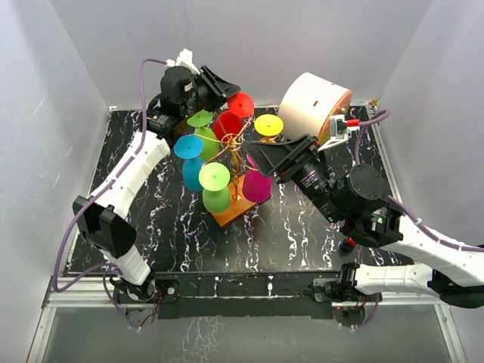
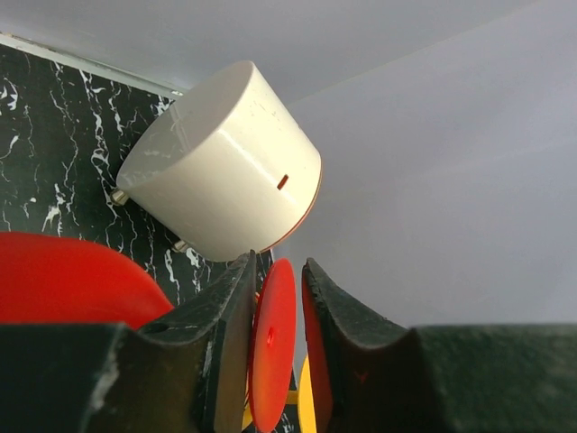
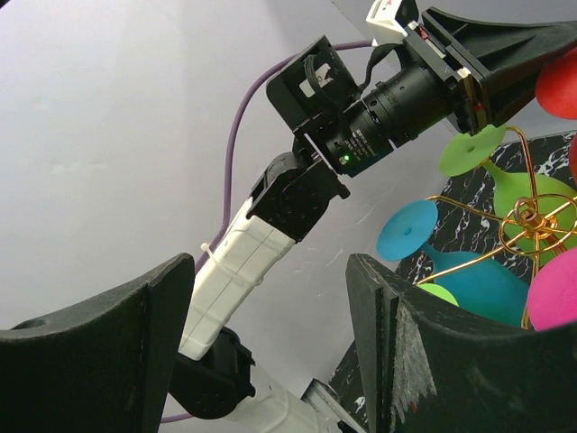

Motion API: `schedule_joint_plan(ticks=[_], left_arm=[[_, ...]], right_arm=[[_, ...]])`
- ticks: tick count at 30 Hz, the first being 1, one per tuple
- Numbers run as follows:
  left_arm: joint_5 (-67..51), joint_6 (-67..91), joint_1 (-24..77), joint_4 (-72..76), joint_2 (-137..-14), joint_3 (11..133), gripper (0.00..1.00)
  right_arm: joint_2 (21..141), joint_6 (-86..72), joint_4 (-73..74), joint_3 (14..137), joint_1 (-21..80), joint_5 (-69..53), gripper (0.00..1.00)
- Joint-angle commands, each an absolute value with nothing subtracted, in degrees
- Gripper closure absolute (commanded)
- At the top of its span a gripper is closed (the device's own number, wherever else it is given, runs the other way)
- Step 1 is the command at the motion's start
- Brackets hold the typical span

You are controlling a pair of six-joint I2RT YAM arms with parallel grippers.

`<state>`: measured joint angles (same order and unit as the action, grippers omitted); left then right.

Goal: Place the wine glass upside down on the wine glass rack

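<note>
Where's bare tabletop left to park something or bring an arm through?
Bare table lies between the left arm and the rack's wooden base, and along the near edge in front of that base. Crowded: the back, where the hanging glasses, white cylinder, left gripper and right gripper meet.

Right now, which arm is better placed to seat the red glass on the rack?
Left: the left gripper brackets the foot of the red glass; the right gripper hangs open and empty beside the rack.

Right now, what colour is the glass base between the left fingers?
Red. The base shows best in the left wrist view.
</note>
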<state>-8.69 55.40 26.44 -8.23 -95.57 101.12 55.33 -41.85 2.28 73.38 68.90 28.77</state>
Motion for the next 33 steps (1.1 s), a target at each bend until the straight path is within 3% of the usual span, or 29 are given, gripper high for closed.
schedule_joint_plan(ticks=[1,18,21,28,29,31,33], left_arm=[[-6.5,53.6,26.5,-8.1,-91.7,101.2,0.72],[-1.1,49.3,26.5,-10.5,-88.6,101.3,0.68],[-0.7,46.4,26.5,-13.4,-87.0,103.4,0.59],[5.7,33.9,26.6,-26.5,-78.8,105.6,0.31],[6.8,32.0,26.6,-28.5,-76.5,105.4,0.26],[9.2,29.3,26.5,-32.7,-72.7,104.2,0.04],[12.3,26.5,26.5,-36.5,-68.7,101.4,0.01]], right_arm=[[54.9,-40.7,-0.9,74.8,69.0,29.4,0.34],[53.0,-40.8,1.1,73.8,69.0,31.6,0.34],[52.3,-41.0,5.0,74.1,69.0,33.0,0.34],[48.9,-43.1,32.0,78.7,69.1,41.3,0.31],[47.8,-44.1,35.7,79.1,69.0,42.7,0.3],[46.3,-45.9,43.3,80.1,69.0,45.1,0.27],[44.9,-48.3,51.3,81.9,69.1,48.5,0.23]])
